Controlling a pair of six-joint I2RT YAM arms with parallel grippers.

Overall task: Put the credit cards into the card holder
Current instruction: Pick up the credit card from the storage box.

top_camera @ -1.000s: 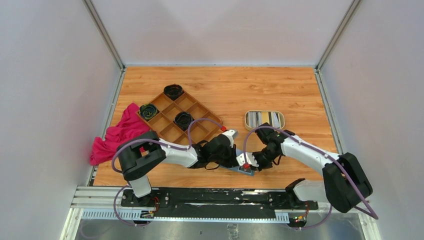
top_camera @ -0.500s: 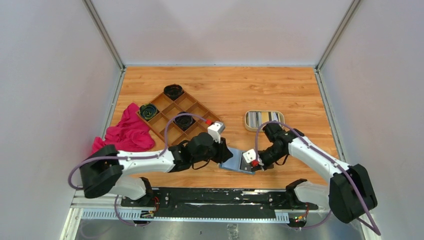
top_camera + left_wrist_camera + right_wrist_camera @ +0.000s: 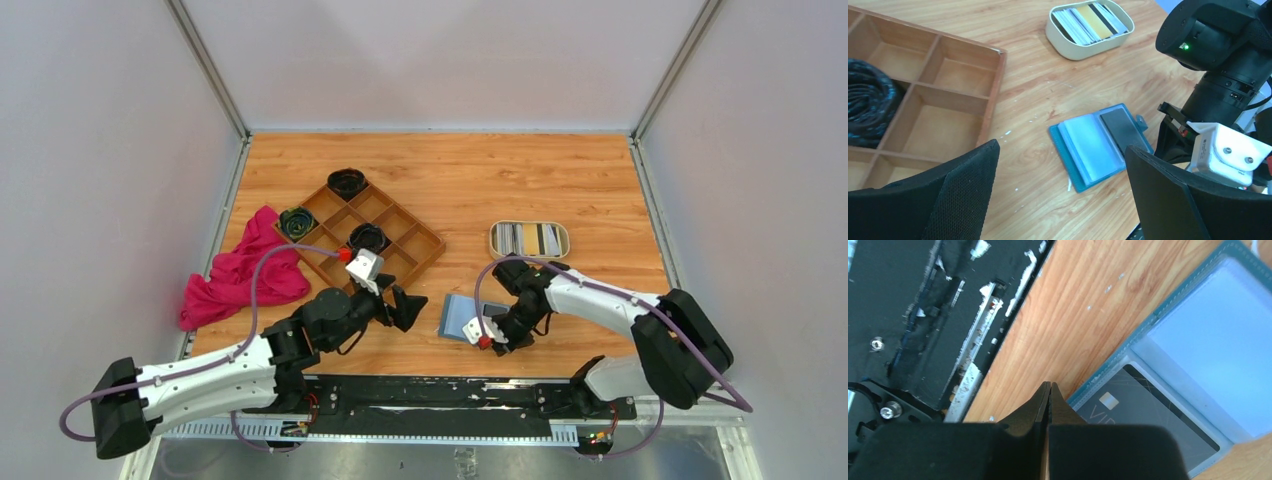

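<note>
We hold our left arm low, elbow out at the near left, forearm reaching right and slightly far. Our left hand has its two fingers spread wide, gripping nothing. Our right arm folds at the near right and reaches left, wrist bent nearward. Our right hand points down, its fingers pressed flat together with no gap.

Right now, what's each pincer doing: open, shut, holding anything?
Left pincer: open, holding nothing.
Right pincer: shut, nothing between its tips, which sit at the edge of the card holder.
</note>
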